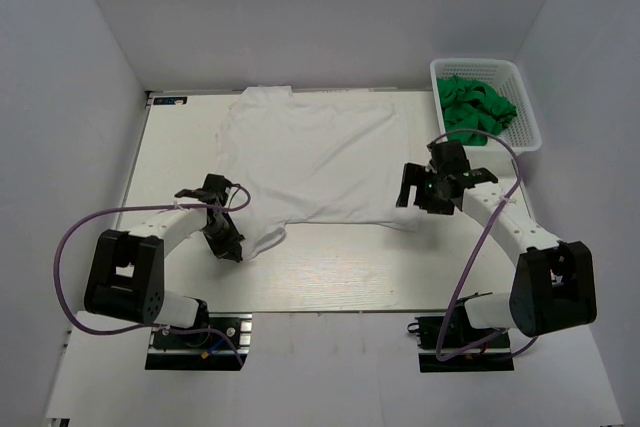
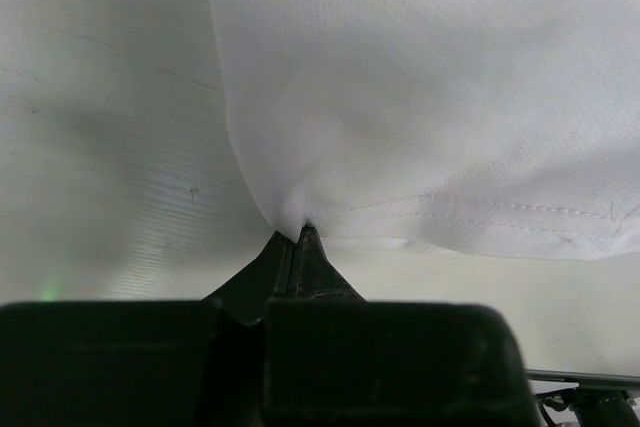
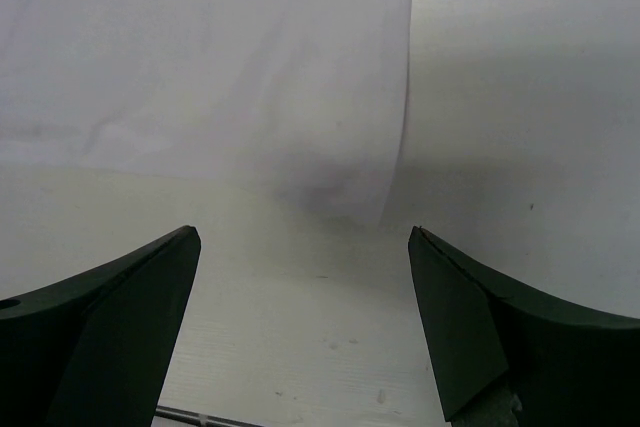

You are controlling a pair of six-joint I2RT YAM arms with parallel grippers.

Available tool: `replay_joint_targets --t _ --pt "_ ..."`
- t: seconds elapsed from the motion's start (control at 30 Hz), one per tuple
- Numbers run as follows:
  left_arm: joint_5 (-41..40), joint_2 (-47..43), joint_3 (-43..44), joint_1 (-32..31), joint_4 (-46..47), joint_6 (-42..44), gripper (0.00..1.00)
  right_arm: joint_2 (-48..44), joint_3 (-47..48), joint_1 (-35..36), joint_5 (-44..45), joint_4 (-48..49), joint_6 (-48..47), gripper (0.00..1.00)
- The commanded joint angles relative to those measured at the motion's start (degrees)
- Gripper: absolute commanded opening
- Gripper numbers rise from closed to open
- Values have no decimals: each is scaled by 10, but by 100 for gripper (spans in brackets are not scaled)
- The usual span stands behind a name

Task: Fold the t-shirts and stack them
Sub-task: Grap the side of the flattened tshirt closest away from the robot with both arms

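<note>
— Shirts first: where are they, taking the basket (image 1: pixel 527 112) as the mark?

— The green t-shirts (image 1: pixel 478 107) are heaped inside the basket, all bunched up. The white t-shirt (image 1: pixel 310 152) lies spread on the bench (image 1: pixel 330 272) just left of the basket. Its collar is about level with the basket, and its hem is on the side nearer the arm bases.

— Is it lying flat?

— Mostly. The hem corner farthest from the basket is drawn out to a point, with wrinkles running into it.

— Is that the left arm's doing?

— Yes. The left gripper (image 1: pixel 234 249) sits at that corner, across the whole shirt from the basket. In its wrist view the jaws are pressed together. The white t-shirt (image 2: pixel 430 97) gathers into a pinch right at the fingertips (image 2: pixel 305 239), and a stitched hem line runs off from there. So it is clamped tight on the white cloth.

— And the right arm?

— The right gripper (image 1: pixel 413 194) is nearer the arm bases than the basket and a little to its left, by the hem corner on the basket's side. Its jaws are spread wide with nothing between them. In its wrist view the two dark fingers (image 3: pixel 120 327) frame bare bench, and the shirt's edge lies beyond their tips without touching them.

— Is it resting on the bench?

— No, it is held above it.
</note>
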Motion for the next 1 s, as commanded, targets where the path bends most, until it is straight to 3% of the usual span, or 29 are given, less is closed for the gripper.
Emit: replay_joint_targets --t 0.0,0.2,0.23,0.6,0.63,0.73,0.77,0.8,0.83,0.97 --pt "-3 9 12 2 23 -2 0 -14 -35 -1 9 -15 24 90" --pt "-14 4 19 2 13 4 0 -12 -74 0 9 32 72 90" --pt "-14 -1 19 2 7 4 0 -8 -78 -2 45 35 80 90" --pt "-19 -7 29 2 -9 9 0 57 -107 -1 53 109 128 76" --pt "-19 -7 29 2 -9 9 0 65 -107 -2 52 112 132 72" --pt "-19 -7 29 2 -15 9 0 72 -107 0 39 113 134 45" --pt "-19 -7 29 2 -15 9 0 68 -112 0 34 110 134 17" --pt "-13 -14 29 2 -21 9 0 65 -115 -1 35 110 134 5" --pt "-13 -21 29 7 -21 9 0 56 -117 -1 34 108 136 0" --pt "17 -49 29 7 -21 9 0 30 -115 0 35 79 132 0"
